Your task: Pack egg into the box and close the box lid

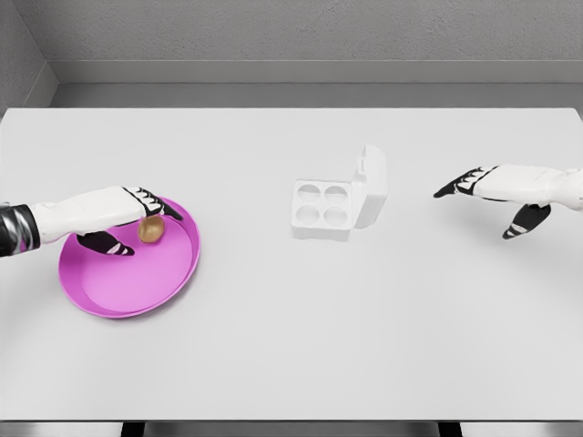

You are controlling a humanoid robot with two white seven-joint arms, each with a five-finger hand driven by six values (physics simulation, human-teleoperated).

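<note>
While my left robot hand [137, 223] is open around the egg [151, 229] in the pink plate [109, 296], I judge it light, smooth, brittle: hold its waist gently. The box [322, 210] stands open; right robot hand [492, 196] released.

surface: white table [273, 346] | left side: pink plate [100, 296] is laid on it | centre-right: white four-cell egg box [321, 211] is set, lid open

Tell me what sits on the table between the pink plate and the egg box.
Nothing: the head view shows only bare white table between the pink plate and the open egg box.
</note>
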